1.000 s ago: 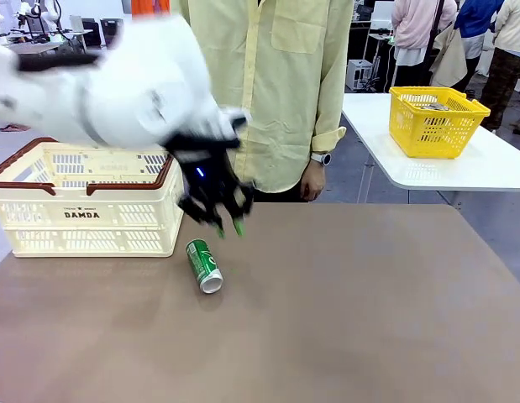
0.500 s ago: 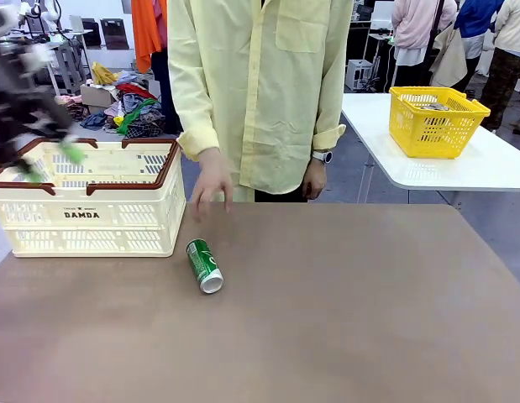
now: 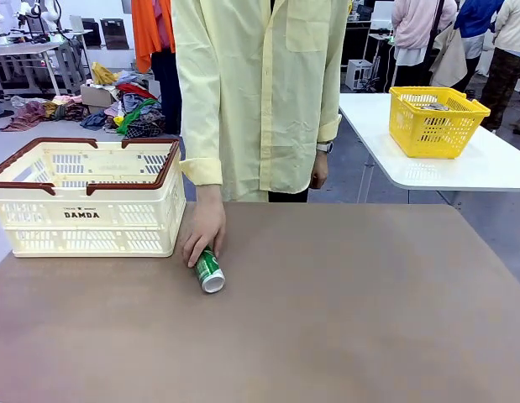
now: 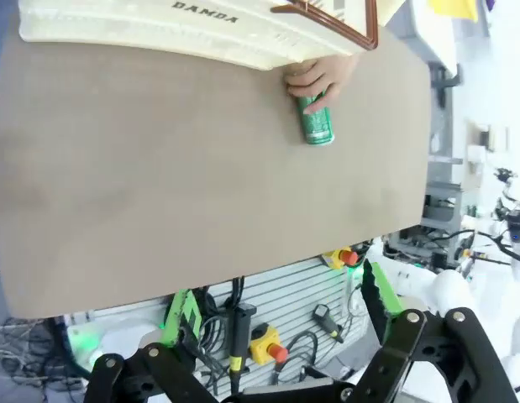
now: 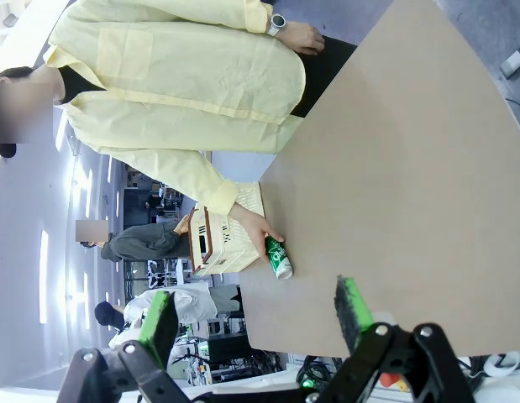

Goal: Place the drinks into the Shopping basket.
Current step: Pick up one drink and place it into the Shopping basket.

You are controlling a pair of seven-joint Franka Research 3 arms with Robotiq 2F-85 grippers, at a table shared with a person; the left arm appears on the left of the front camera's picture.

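Lying on its side on the table (image 3: 344,319), a green drink can (image 3: 211,274) sits just beside the Shopping basket (image 3: 83,231), outside it, silver top toward the robot. A person's hand (image 3: 203,231) rests on its far end. Left jaws and right jaws stand spread apart, gripping nothing, well clear of the can.
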